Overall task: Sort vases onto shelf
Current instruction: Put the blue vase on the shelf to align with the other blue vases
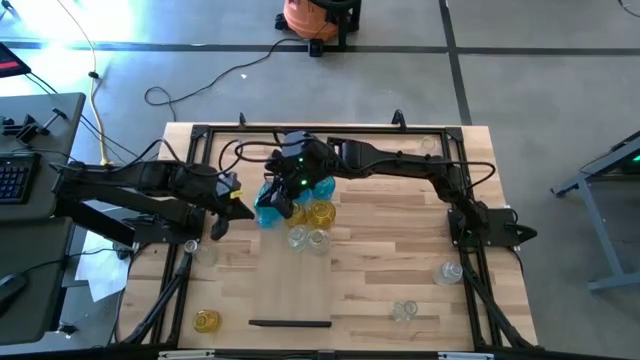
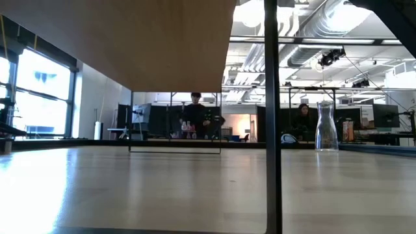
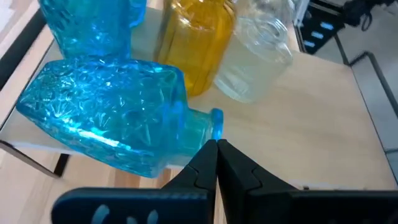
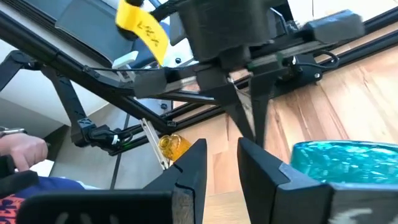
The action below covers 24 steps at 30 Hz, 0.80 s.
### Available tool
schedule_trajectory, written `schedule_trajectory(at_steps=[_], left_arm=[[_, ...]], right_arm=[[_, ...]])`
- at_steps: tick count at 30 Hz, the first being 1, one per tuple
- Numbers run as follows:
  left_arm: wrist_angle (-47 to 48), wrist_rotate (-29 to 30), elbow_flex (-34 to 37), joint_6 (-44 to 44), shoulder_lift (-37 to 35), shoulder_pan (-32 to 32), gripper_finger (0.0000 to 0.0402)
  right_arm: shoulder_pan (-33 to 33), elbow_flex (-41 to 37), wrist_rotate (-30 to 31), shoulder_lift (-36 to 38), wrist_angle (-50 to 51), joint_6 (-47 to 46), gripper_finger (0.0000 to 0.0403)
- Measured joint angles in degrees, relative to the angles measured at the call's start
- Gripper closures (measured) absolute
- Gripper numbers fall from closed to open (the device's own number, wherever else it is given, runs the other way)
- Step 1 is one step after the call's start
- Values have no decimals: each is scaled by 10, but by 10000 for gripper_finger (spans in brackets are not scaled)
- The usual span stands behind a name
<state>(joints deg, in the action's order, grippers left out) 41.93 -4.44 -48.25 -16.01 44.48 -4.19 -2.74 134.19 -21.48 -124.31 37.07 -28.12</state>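
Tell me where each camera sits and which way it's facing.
High: overhead, looking down; both arms.
Low: table height, level across into the room; clear vase, no gripper visible.
Left wrist: past the shut left gripper at a tipped blue vase.
Right wrist: past the right gripper.
Shared: that blue vase.

A cluster of translucent blue, yellow and clear glass vases [image 1: 300, 212] is grouped at the centre of the pale striped plank tabletop [image 1: 380, 270], between the two arms. Single vases are placed well apart: a yellow one [image 1: 207, 320] front-left, clear ones [image 1: 404, 311] front-right and [image 1: 451, 271] right.
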Motion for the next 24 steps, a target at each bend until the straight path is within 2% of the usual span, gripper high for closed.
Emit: schedule_trajectory(at_steps=[4, 10, 16, 21, 24], left_arm=[[33, 4, -20, 25, -4, -19, 385], [46, 28, -41, 38, -16, -54, 342], [61, 39, -42, 127, -2, -93, 286], [65, 97, -42, 149, 18, -117, 242], [65, 161, -42, 173, 29, -137, 229]], right_arm=[[4, 0, 5, 0, 2, 1, 332], [18, 0, 15, 0, 8, 6, 332], [36, 0, 57, 0, 50, 14, 332], [51, -1, 95, 0, 90, 16, 332], [58, -1, 117, 0, 108, 16, 332]])
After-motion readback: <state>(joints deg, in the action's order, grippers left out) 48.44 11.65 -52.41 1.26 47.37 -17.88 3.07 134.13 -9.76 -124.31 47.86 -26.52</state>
